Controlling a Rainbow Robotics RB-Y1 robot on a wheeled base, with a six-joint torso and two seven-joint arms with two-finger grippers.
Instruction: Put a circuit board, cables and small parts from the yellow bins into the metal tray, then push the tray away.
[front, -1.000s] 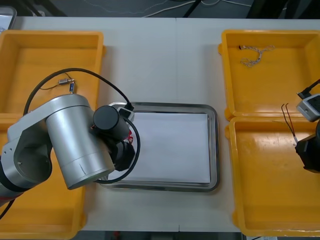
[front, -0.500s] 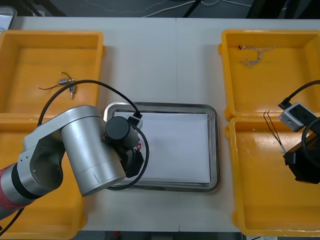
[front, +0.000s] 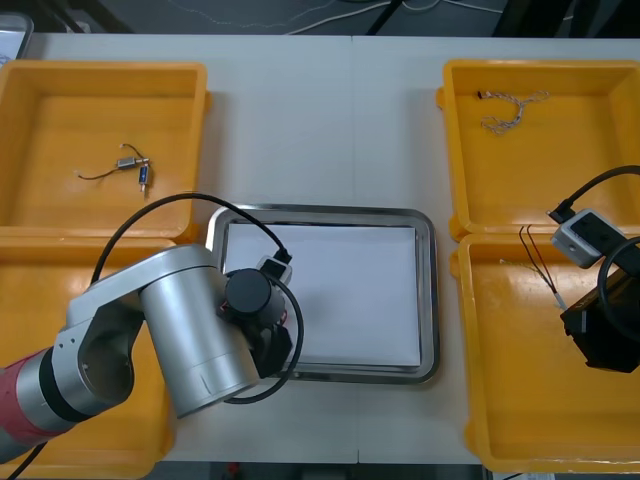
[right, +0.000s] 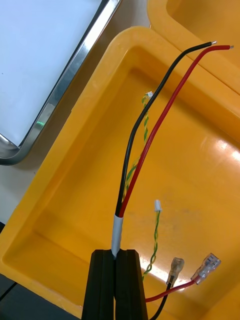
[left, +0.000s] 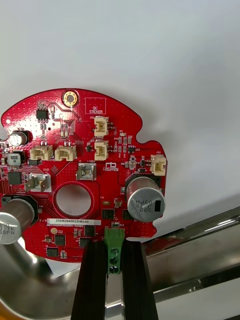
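Observation:
A round red circuit board (left: 85, 170) hangs over the white inside of the metal tray (front: 430, 300), near its front left corner. My left gripper (left: 114, 248) is shut on the board's green connector. In the front view the left arm (front: 190, 335) covers that corner. My right gripper (right: 116, 252) is shut on the white-taped part of a black and red cable (right: 150, 125). It holds the cable (front: 537, 260) above the front right yellow bin (front: 540, 410).
A twisted green-yellow cable (right: 155, 235) hangs from the right gripper as part of the held cable. The back right bin holds a twisted cable (front: 512, 108). Small metal parts (front: 132, 168) lie in the back left bin (front: 60, 120). The tray's rim (right: 70, 80) is near the right bin.
My left arm has moved toward the table's front and a little right, over the tray's front left corner. My right gripper has carried the black and red cable leftward, toward the tray.

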